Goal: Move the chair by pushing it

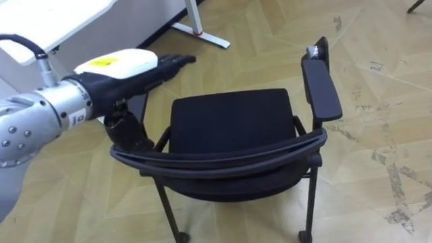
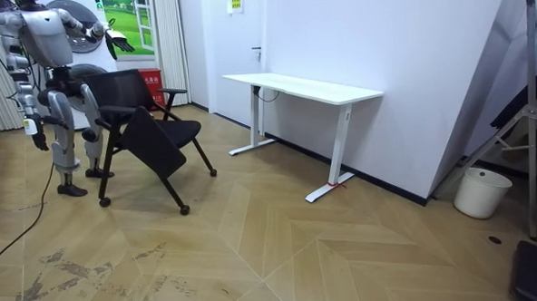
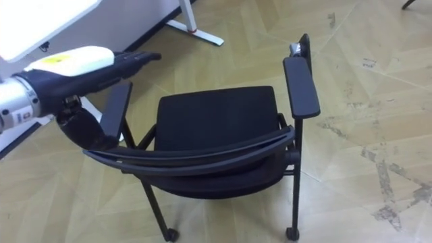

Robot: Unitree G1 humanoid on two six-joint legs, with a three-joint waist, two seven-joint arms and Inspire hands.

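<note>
Robot is standing right behind the chair (image 1: 229, 121). In the eye views the backrest (image 1: 223, 160) is sitting at 6 o'clock and the seat is facing 12. Left hand (image 1: 138, 67) is reaching in from 9 o'clock with fingers (image 1: 172, 63) stretched out straight, pointing roughly to 3 o'clock and gripping nothing. It is hovering over the chair's left armrest (image 3: 115, 111); whether it's touching the chair can't be told. Right armrest (image 1: 320, 88) is sitting at 2 o'clock. Chair is standing on its casters (image 1: 179, 236) on the wood floor (image 1: 378, 101). White desk (image 1: 54, 20) is showing at 11 o'clock, its foot (image 1: 202, 34) lying at 12, beyond the hand. In the room view the chair is standing in front of the robot, between it and the desk and well apart from the desk. Right hand (image 2: 33, 126) is hanging at the robot's side, toward the room view's left; it's open.
</note>
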